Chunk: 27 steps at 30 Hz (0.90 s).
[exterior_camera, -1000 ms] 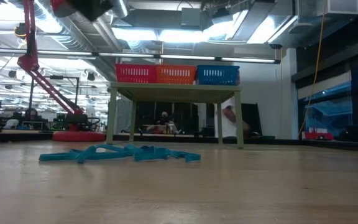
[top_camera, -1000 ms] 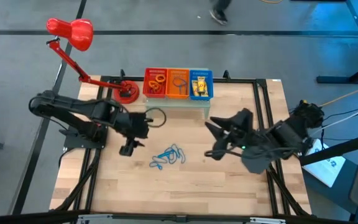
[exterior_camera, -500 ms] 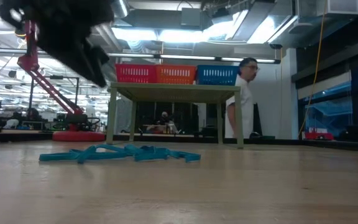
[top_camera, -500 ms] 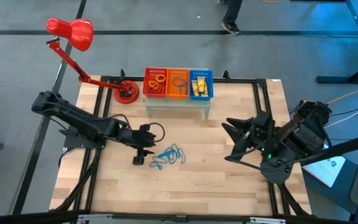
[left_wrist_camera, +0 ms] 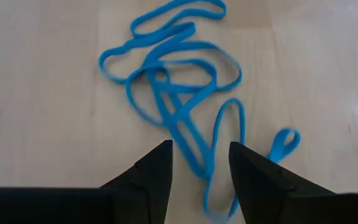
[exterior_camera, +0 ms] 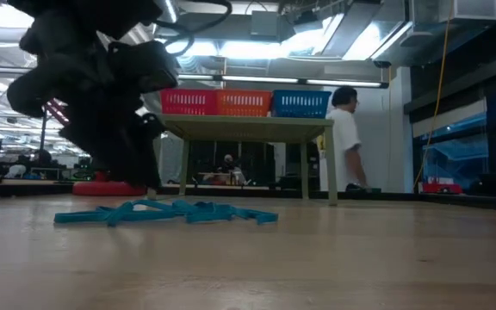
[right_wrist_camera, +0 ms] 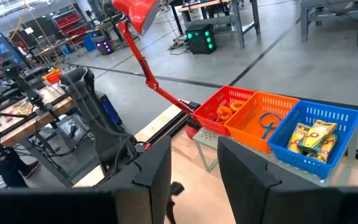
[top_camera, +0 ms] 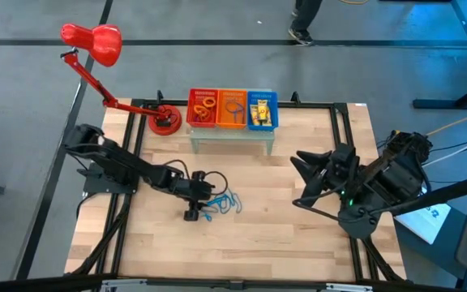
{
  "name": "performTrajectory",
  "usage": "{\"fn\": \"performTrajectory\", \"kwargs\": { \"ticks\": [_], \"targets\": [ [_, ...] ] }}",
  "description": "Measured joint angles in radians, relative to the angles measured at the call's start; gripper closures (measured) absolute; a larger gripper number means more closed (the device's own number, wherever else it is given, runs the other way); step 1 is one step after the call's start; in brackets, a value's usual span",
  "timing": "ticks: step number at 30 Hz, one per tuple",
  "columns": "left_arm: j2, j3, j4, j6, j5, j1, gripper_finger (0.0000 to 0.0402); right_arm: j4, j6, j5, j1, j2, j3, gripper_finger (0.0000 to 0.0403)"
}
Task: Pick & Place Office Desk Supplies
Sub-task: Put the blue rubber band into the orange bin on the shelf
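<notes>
A tangle of blue band loops (top_camera: 221,203) lies flat on the wooden table; it also shows in the low view (exterior_camera: 166,212) and the left wrist view (left_wrist_camera: 179,93). My left gripper (top_camera: 193,212) is open and points down over the tangle's left end, its fingers (left_wrist_camera: 151,177) on either side of one strand. I cannot see that they touch it. My right gripper (top_camera: 302,180) is open and empty, held up over the table's right part. Yellow packets (top_camera: 261,112) lie in the blue basket, orange loops (top_camera: 204,105) in the red basket, and a blue loop (top_camera: 233,108) in the orange basket.
The red (top_camera: 203,109), orange (top_camera: 232,109) and blue (top_camera: 262,110) mesh baskets stand in a row on a small raised shelf (top_camera: 232,136) at the table's far edge. A red desk lamp (top_camera: 92,42) has its base (top_camera: 165,122) at the far left. A person (exterior_camera: 344,138) stands beyond the table.
My left gripper has moved toward the table's near right and down, to the blue band tangle, which has not moved. My right gripper has drawn back toward the table's right edge and then stayed still.
</notes>
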Motion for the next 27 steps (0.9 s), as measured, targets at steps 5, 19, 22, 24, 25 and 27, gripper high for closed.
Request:
{"fn": "performTrajectory", "kwargs": {
  "ticks": [5, 19, 22, 24, 25, 27],
  "targets": [
    [0.059, 0.0, 0.063, -0.04, 0.011, -0.007, 0.026, 0.001, 0.005, -0.009, 0.0, 0.0, 0.0, 0.027],
    [0.069, -0.024, 0.074, -0.1, 0.017, -0.007, 0.0317, 0.004, 0.025, -0.019, 0.0, 0.0, 0.0, 0.027],
    [0.069, -0.04, 0.085, -0.113, 0.018, -0.007, 0.032, 0.004, 0.026, -0.019, 0.0, 0.0, 0.0, 0.027],
    [0.069, -0.043, 0.09, -0.113, 0.018, -0.007, 0.032, 0.004, 0.026, -0.019, 0.0, 0.0, 0.0, 0.027],
    [0.069, -0.043, 0.091, -0.113, 0.018, -0.007, 0.032, 0.004, 0.026, -0.019, 0.0, 0.0, -0.001, 0.027],
    [0.069, -0.043, 0.094, -0.114, 0.016, -0.007, 0.032, 0.004, 0.026, -0.019, 0.0, 0.0, -0.001, 0.027]
  ]
}}
